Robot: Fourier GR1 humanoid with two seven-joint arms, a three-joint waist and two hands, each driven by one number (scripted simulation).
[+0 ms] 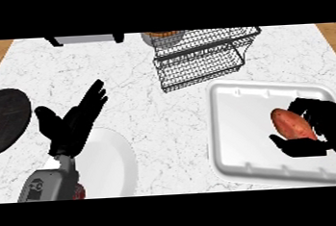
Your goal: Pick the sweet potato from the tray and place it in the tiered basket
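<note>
Right hand (pixel 321 128) curled round sweet potato (pixel 292 124), over white tray (pixel 232 131) at near right. Left hand (pixel 71 122) resting open, fingers up, above white plate (pixel 113 161). Best next: lift clear of tray rim, carry forward-left to tiered basket (pixel 196 60) at far centre, lower in before letting go. No readable labels or writing anywhere.

Even, bright light falls across my desk (pixel 149 111) with no glare. The white tray (pixel 232 131) shows soft grey shading along its rim at three o'clock. My black robot hands read as flat dark shapes.
</note>
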